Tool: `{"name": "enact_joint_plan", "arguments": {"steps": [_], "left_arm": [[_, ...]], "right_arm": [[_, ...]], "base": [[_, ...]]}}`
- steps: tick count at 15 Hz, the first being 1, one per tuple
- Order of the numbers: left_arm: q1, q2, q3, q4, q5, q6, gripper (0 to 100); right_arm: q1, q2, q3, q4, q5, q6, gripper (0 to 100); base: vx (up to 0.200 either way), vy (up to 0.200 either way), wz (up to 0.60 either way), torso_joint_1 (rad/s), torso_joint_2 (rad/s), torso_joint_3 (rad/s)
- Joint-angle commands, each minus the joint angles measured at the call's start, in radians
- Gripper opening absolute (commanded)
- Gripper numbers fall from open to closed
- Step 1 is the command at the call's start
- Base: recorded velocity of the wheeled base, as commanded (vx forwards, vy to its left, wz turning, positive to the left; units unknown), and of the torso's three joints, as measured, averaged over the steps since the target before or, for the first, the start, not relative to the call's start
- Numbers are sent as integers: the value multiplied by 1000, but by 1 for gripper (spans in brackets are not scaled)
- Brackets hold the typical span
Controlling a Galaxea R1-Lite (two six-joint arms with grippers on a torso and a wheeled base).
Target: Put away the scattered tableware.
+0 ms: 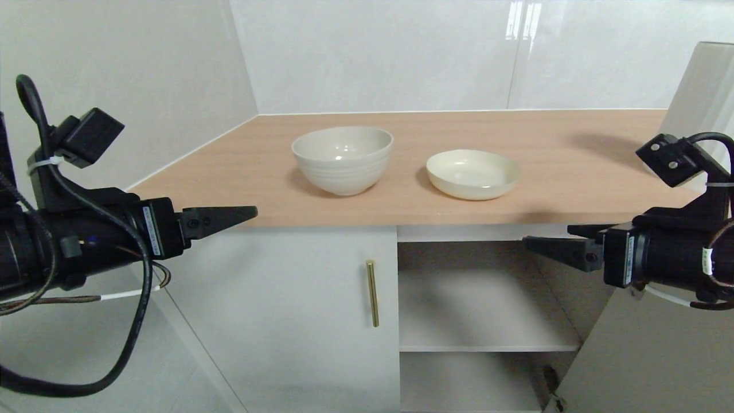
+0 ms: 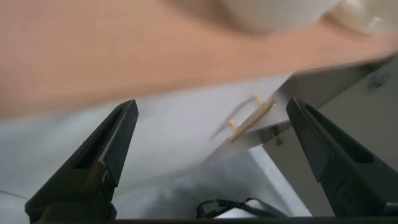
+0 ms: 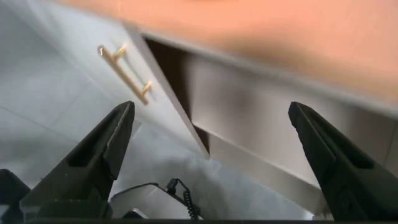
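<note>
Left gripper [image 1: 232,218] hangs level with the counter [image 1: 573,172] front edge, beside the closed door [image 1: 287,310]; right gripper [image 1: 547,238] sits just under that edge, before the open compartment [image 1: 487,310]. Each wrist view shows its own fingers spread wide and holding nothing, which the head view's side-on look leaves unclear. From the head view, the deep bowl [image 1: 342,159] and shallow dish [image 1: 473,174] stand side by side on the counter, not touching, beyond both grippers, bowl nearer the left, dish nearer the right.

On counter [image 1: 573,172], bowl [image 1: 342,159] left of dish [image 1: 472,174] (apart)
</note>
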Motion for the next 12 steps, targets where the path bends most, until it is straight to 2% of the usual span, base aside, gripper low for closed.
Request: {"name": "enact_joint_plan", "arguments": {"steps": [1,9,12], "left_arm": [[0,1,0,1,-2,0,100],[-2,12,-9,-1,-5,0,100],[-2,45,-58,4,-3,0,100]], "right_arm": [[2,-3,0,0,1,1,100],[2,33,-3,-1,1,-2,100],[3,64,20,-85,-1,-51,100]], "base": [[0,0,0,173,-544,-300],[0,0,0,179,-482,-287],[0,0,0,177,-422,-245]]}}
